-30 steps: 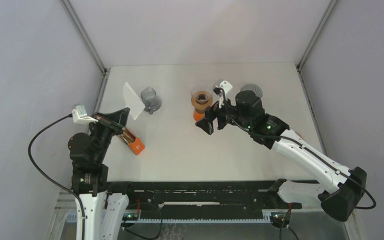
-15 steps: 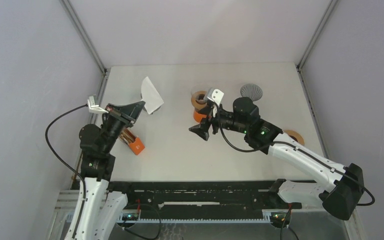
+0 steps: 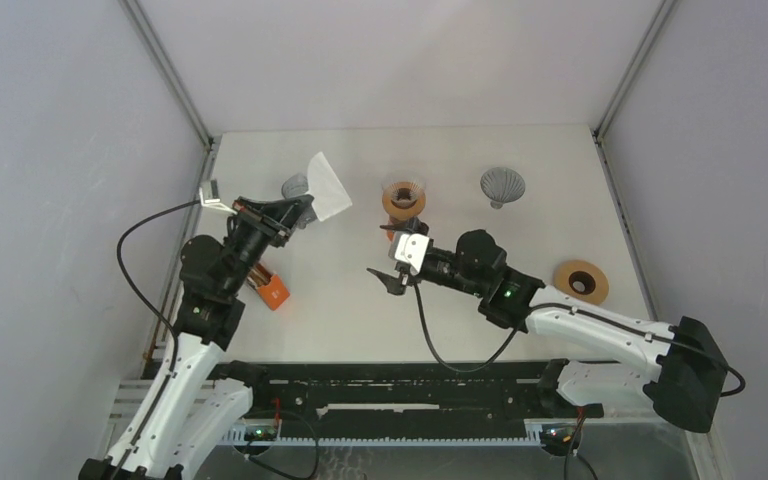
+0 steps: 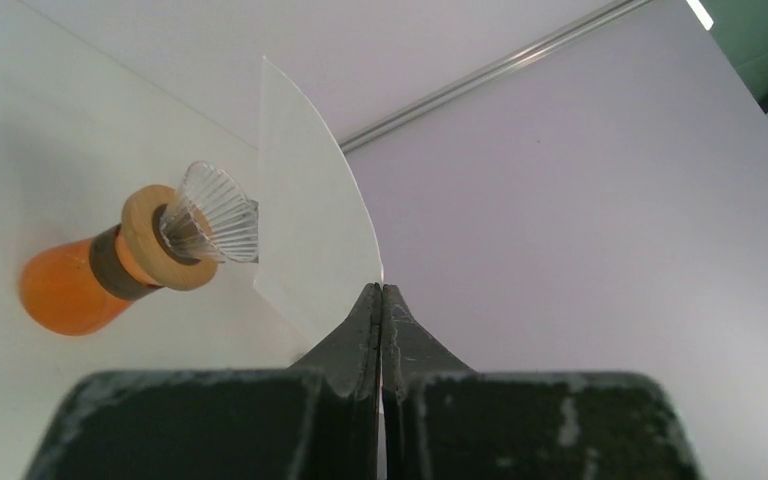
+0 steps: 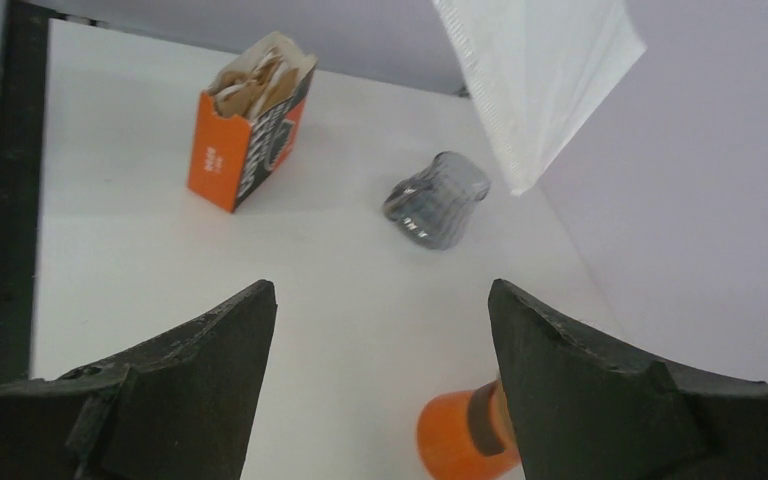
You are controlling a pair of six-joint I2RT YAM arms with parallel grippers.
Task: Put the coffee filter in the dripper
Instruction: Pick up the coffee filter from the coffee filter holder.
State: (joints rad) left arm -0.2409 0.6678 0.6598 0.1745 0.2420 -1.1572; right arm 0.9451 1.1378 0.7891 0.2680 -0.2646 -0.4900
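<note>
Found left gripper [image 4: 380,300] pinched tight on the coffee filter [image 4: 310,240], held aloft and carried rightward over 1 second to just left of the dripper [image 3: 403,190], so judged close to placement. Noted left arm stretched forward and inward; recorded right gripper [image 3: 385,278] spread wide, empty, drawn back clear of the dripper.

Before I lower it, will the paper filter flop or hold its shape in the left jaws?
The paper filter stands flat and unbent from one pinched edge, so it's probably fairly stiff yet very light. It would likely crumple if pushed hard against the clear dripper.
</note>
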